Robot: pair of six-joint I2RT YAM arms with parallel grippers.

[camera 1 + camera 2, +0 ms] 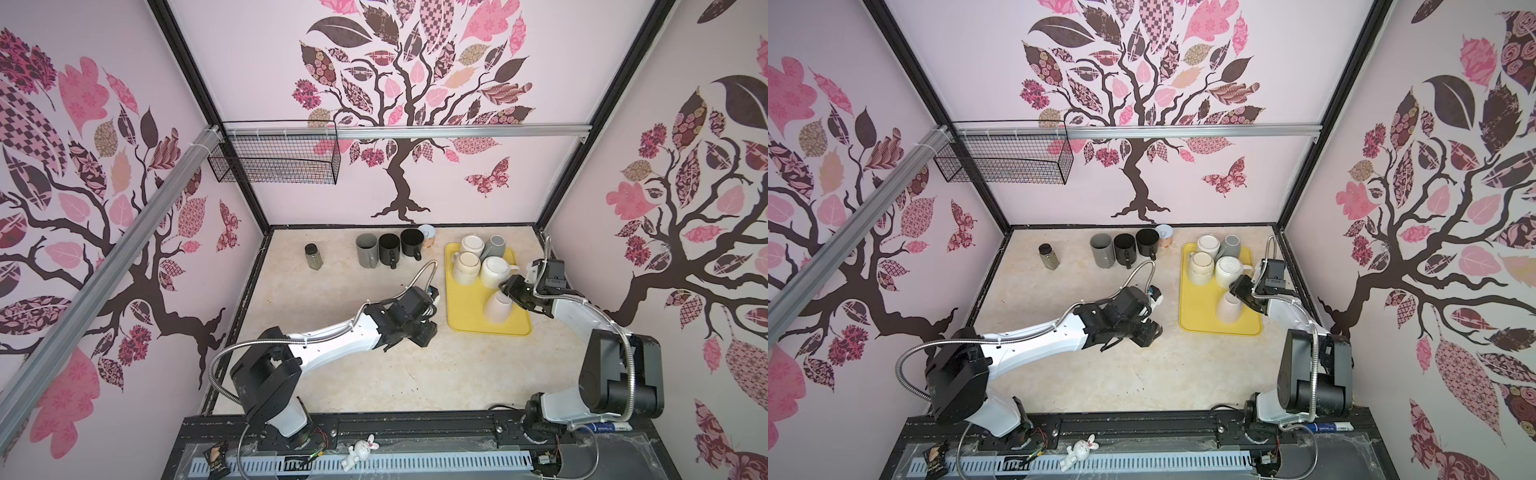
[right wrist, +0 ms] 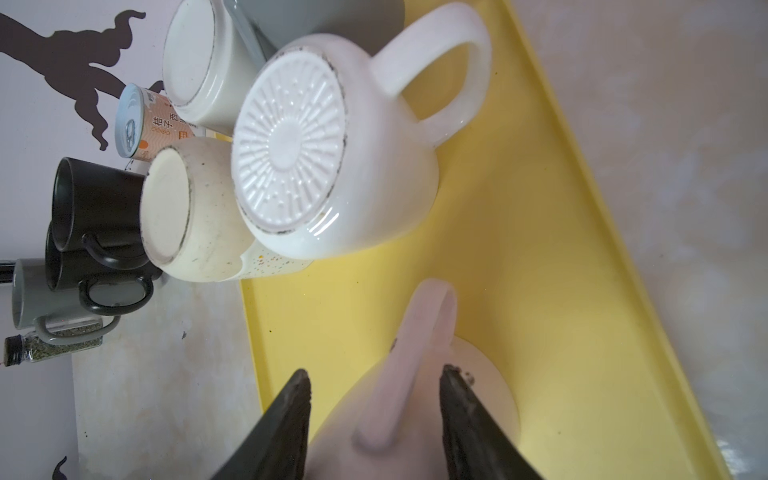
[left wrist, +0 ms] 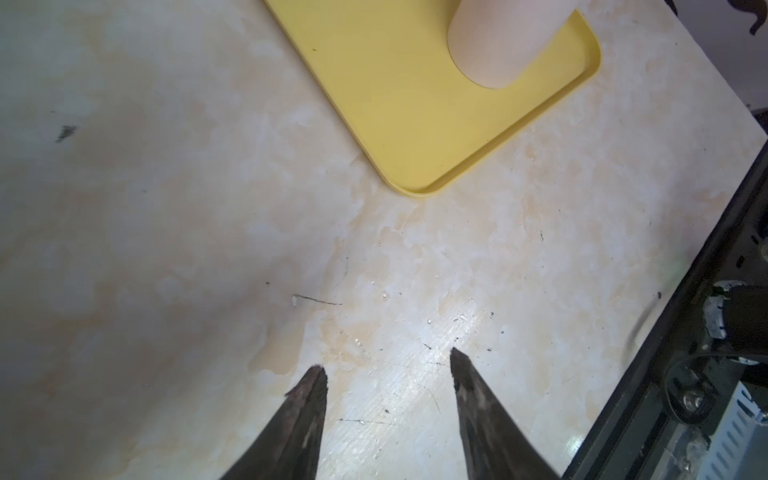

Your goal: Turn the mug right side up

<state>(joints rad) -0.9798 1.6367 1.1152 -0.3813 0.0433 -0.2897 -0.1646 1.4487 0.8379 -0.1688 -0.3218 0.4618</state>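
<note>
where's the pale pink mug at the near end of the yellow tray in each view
Top view: pale pink mug at the near end of the yellow tray, right of centre.
Top view: same spot on the tray.
Left wrist: cut off by the upper edge, near the tray's corner.
Right wrist: bottom centre, its handle between the jaws of the right gripper.
Shared landmark: the yellow tray, in all four.

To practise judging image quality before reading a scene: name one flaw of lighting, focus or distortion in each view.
Both top views: the wide lens splays the walls outward. Left wrist view: glare streaks the tabletop near the fingertips. Right wrist view: the pink mug is too close and blurred, while the ribbed white mug is crisp.
</note>
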